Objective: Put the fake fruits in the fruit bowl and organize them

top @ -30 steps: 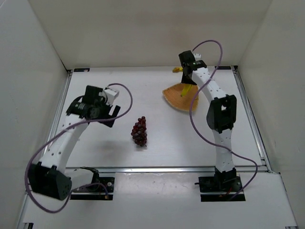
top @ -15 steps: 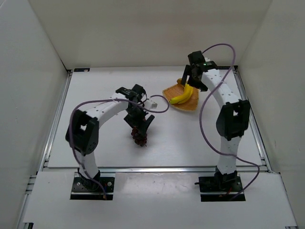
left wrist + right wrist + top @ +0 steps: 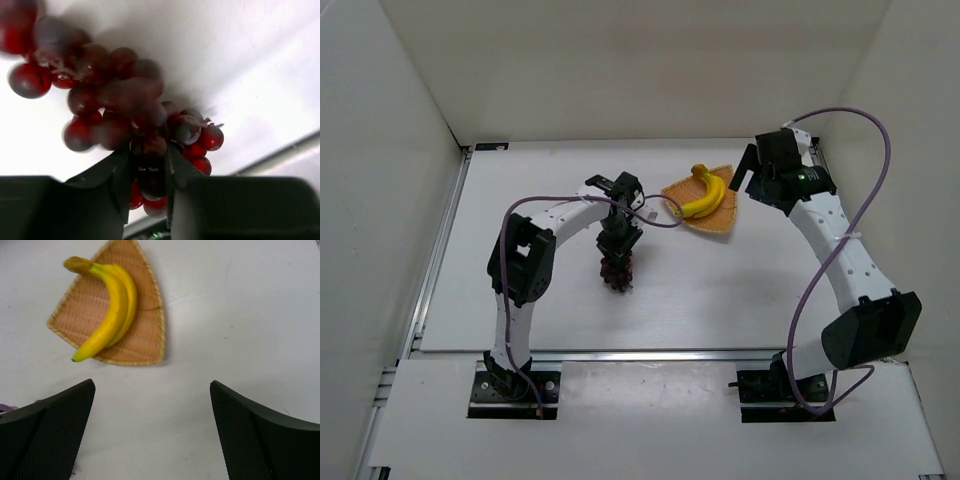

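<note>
My left jaws are clenched on the grapes point(image 3: 616, 274) at centre frame, pinching only a few berries; my right jaws hang released. The banana point(image 3: 706, 194) lies in the basket point(image 3: 719, 223), just right of centre. I fear the bunch could slip free when lifted.

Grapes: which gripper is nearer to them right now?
Left. The left gripper is shut on the grapes at mid-table. The right gripper hangs open on the far side of the fruit bowl from them, well apart.

Grapes point(image 3: 125, 110): top-left berries blurred, cut off at the edge; lowest ones hidden between left gripper point(image 3: 147, 172) fingers (overhead, bunch seemingly mostly covered).
</note>
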Motion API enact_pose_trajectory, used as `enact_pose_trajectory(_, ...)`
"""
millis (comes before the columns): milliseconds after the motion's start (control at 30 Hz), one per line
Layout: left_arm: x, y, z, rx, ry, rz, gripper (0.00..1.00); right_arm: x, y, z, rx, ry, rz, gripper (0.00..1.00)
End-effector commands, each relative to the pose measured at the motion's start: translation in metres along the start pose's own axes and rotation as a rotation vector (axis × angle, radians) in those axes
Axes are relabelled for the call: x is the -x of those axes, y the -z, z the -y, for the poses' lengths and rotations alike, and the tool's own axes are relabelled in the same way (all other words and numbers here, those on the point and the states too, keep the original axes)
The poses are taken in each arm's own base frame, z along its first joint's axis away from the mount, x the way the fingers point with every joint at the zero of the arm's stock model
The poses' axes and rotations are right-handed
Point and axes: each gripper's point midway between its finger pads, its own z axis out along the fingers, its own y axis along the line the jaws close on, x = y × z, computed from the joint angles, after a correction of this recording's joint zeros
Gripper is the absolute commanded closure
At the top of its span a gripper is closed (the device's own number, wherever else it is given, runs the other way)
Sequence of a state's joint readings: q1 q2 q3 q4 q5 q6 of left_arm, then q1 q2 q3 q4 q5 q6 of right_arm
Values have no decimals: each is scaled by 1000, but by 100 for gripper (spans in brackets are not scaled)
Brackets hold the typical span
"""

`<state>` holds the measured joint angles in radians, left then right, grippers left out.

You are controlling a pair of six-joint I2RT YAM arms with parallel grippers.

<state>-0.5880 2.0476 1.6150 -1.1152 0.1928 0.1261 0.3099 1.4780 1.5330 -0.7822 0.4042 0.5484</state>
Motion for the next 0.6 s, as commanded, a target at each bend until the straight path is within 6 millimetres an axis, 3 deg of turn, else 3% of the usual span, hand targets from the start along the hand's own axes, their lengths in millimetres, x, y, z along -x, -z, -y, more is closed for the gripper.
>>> enact_pose_trajectory(0, 50, 52, -12, 158, -82, 218, 69, 3, 8, 19, -36, -43, 64, 0)
enact_pose_trajectory(67, 77, 62, -22, 258, -106, 297, 74, -9, 6, 35, -62, -61, 52, 0)
enact_pose_trajectory(133, 115, 85, -31, 327, -117, 412, 74, -16, 4, 45, -77, -69, 48, 0)
enact_pose_trajectory(167, 132, 78, -32, 346, -124, 426, 74, -20, 0, 52, -97, -73, 36, 0)
enact_pose_trajectory(200, 165, 105, -35, 393, -118, 541, 74, -29, -5, 60, -119, -72, 16, 0)
enact_pose_trajectory(233, 182, 112, -33, 408, -122, 585, 74, -33, -7, 62, -125, -68, 7, 0)
enact_pose_trajectory(267, 198, 100, -39, 426, -126, 590, 74, -35, -9, 64, -128, -72, -4, 0)
enact_pose_trajectory(300, 227, 129, -35, 462, -142, 703, 74, -41, -9, 67, -133, -68, -13, 0)
enact_pose_trajectory(467, 283, 128, -9, 484, -283, 847, 66, -50, -14, 74, -153, -66, -34, 0)
enact_pose_trajectory(500, 288, 115, -7, 466, -306, 842, 65, -53, -16, 79, -165, -70, -42, 0)
enact_pose_trajectory(567, 297, 111, 6, 395, -344, 877, 64, -53, -16, 80, -165, -61, -43, 0)
